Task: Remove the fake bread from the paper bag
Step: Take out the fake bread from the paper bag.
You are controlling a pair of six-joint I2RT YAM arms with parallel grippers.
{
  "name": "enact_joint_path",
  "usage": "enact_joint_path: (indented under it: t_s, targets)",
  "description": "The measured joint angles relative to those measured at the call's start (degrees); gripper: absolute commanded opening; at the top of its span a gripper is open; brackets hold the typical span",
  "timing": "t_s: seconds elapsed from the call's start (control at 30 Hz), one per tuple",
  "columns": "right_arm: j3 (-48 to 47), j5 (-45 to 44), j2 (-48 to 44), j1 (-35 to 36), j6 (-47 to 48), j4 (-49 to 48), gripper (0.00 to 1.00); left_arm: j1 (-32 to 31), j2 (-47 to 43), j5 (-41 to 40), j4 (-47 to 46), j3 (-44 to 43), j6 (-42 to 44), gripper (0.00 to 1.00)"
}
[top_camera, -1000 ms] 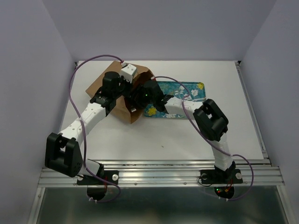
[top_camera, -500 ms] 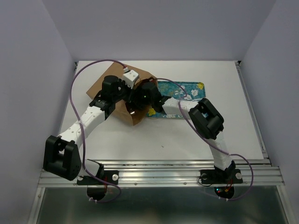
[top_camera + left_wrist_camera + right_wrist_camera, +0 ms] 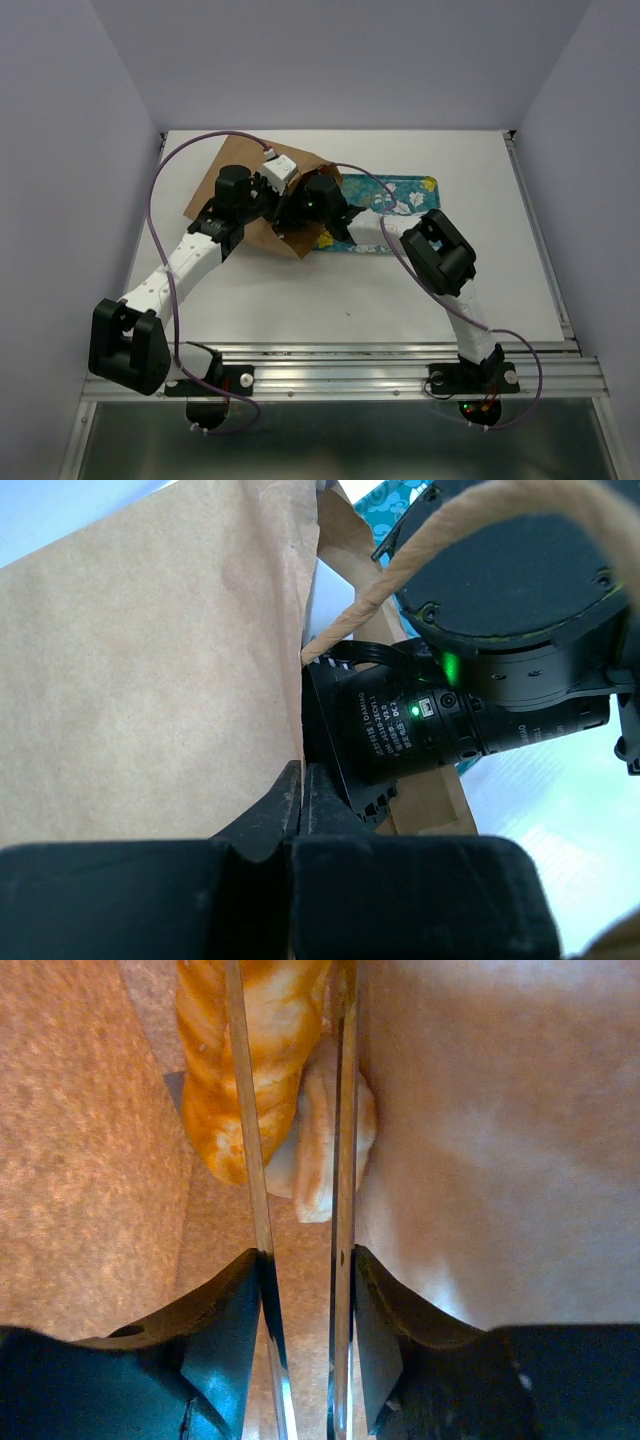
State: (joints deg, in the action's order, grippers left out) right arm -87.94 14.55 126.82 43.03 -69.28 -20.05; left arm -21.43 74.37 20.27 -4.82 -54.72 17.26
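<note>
Top view: the paper bag (image 3: 220, 162) is laid on the desk (image 3: 330, 290) in the upper left, beside a floral tray (image 3: 405, 192). Left wrist: the paper bag's edge is pinched by the pressed-together left pincer (image 3: 300, 790). Right wrist: inside the paper bag, the braided loaf (image 3: 210, 1060) and a paler pastry (image 3: 305, 1160) are flanked by the narrowly spaced right pincer (image 3: 290, 1020); whether anything is gripped cannot be told.

Overhead camera looks steeply down from the near side, whole worktop (image 3: 400, 290) in shot. Left wrist camera hugs the outside of the paper bag (image 3: 212, 185), facing the right arm (image 3: 500, 610). Right wrist camera is deep inside that same bag, close-up.
</note>
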Motion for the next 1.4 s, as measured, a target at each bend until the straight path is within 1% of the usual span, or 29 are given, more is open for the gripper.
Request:
enact_joint_path:
  t_s: [0.03, 0.13, 0.17, 0.27, 0.33, 0.4, 0.47, 0.63, 0.83, 0.97, 1.4]
  targets:
    - [0.0, 0.3, 0.2, -0.1, 0.1, -0.2, 0.36, 0.0, 0.0, 0.0, 0.0, 0.0, 0.0, 0.00]
    - [0.0, 0.5, 0.4, -0.1, 0.2, -0.4, 0.32, 0.0, -0.2, -0.1, -0.1, 0.6, 0.1, 0.00]
    - [0.0, 0.5, 0.4, -0.1, 0.2, -0.6, 0.27, 0.0, -0.3, -0.1, -0.1, 0.7, 0.1, 0.00]
    - [0.7, 0.5, 0.4, -0.1, 0.5, -1.6, 0.21, 0.0, -0.4, -0.5, -0.1, 0.8, 0.1, 0.00]
    - [2.2, 0.5, 0.0, -0.2, 1.1, -2.3, 0.19, -0.2, -0.4, -1.0, 0.0, 0.8, 0.0, 0.00]
    - [4.1, 0.5, -0.8, -0.2, 1.8, -2.7, 0.12, -0.4, -0.4, -1.5, 0.0, 0.8, 0.0, 0.00]
    - [7.1, 0.5, -3.0, -0.3, 2.4, -2.7, 0.01, -0.7, -0.4, -2.2, 0.0, 0.8, 0.0, 0.00]
    - [14.9, 1.3, -9.6, -1.9, 3.3, -2.6, 0.01, -0.7, -0.4, -3.2, -0.3, 0.8, 0.0, 0.00]
    - [21.2, 3.1, -16.9, -3.7, 5.3, -2.5, 0.01, -0.7, -0.4, -5.0, -0.4, 0.8, 0.1, 0.00]
    - [25.3, 3.0, -21.7, -3.7, 6.6, -2.1, 0.01, -0.6, -0.4, -5.8, -0.3, 0.8, 0.1, 0.00]
    - [33.2, 4.0, -34.6, -4.2, 11.2, 0.7, 0.01, -0.6, -0.2, -7.3, -0.4, 0.7, 0.3, 0.00]
